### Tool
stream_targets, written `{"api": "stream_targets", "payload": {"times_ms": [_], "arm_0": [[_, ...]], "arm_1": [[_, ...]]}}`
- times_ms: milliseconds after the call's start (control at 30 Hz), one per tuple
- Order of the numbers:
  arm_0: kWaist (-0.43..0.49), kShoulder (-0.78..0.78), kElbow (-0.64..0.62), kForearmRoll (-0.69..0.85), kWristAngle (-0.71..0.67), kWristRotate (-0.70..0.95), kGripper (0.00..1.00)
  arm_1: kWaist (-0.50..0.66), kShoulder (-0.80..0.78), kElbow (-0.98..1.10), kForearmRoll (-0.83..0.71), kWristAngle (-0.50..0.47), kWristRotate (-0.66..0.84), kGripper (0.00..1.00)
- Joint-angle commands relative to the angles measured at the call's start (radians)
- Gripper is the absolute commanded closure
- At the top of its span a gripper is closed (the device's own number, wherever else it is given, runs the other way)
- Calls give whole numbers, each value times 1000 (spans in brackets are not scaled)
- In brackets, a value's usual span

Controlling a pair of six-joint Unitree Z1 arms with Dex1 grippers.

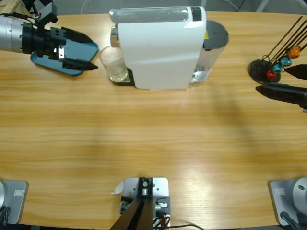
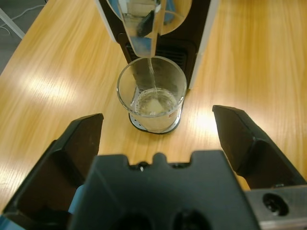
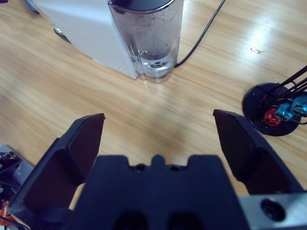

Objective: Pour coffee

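A white coffee machine [image 1: 158, 48] stands at the back middle of the table. A clear glass [image 1: 113, 63] sits on its drip tray under the spout. In the left wrist view a thin pale stream [image 2: 151, 72] runs from the spout into the glass [image 2: 152, 93], which holds a little clear liquid. My left gripper [image 1: 93, 52] is open just left of the glass without touching it, and the glass stands ahead between the spread jaws [image 2: 157, 114]. My right gripper [image 1: 271, 79] is open at the right edge with nothing in it, far from the machine [image 3: 158, 115].
A blue tray [image 1: 48, 62] lies under the left gripper. A black capsule stand [image 1: 268, 69] with coloured capsules on wire arms stands beside the right gripper. The machine's water tank [image 3: 148, 38] and a black cable [image 3: 201, 33] are at its right end.
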Motion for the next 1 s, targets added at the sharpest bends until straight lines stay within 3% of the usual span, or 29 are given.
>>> {"api": "stream_targets", "payload": {"times_ms": [33,533,1000], "arm_0": [[-7,104,18,-85,-33,13,0],[-56,167,-1,-111,-15,0,0],[-99,215,-64,-117,89,-51,0]], "arm_1": [[8,37,23,-4,-2,7,0],[8,32,23,-4,-2,7,0],[8,37,23,-4,-4,7,0]]}}
